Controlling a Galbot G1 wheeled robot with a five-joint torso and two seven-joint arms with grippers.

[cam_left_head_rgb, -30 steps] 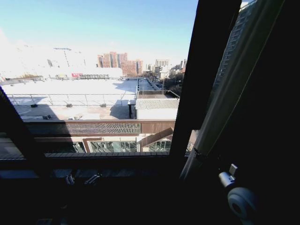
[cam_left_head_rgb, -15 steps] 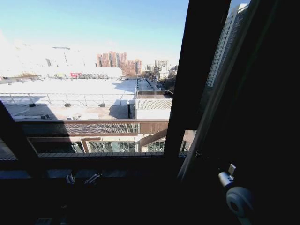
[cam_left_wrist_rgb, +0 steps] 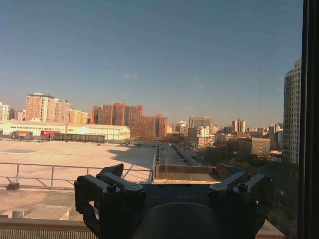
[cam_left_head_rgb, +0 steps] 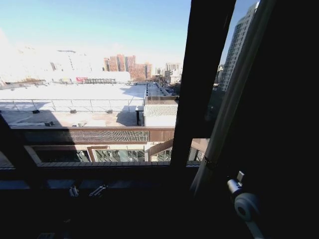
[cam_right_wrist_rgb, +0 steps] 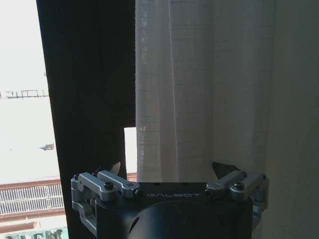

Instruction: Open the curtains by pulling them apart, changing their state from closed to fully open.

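Where curtains (cam_right_wrist_rgb: 199, 89) bunch, right tool (cam_right_wrist_rgb: 169, 172) spread, facing them

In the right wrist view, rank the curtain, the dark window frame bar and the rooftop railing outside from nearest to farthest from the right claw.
1. Curtain: hangs directly ahead of the open right claw.
2. Window frame bar: beside the curtain's edge, just behind it.
3. Rooftop railing: far outside, through the glass past the bar.
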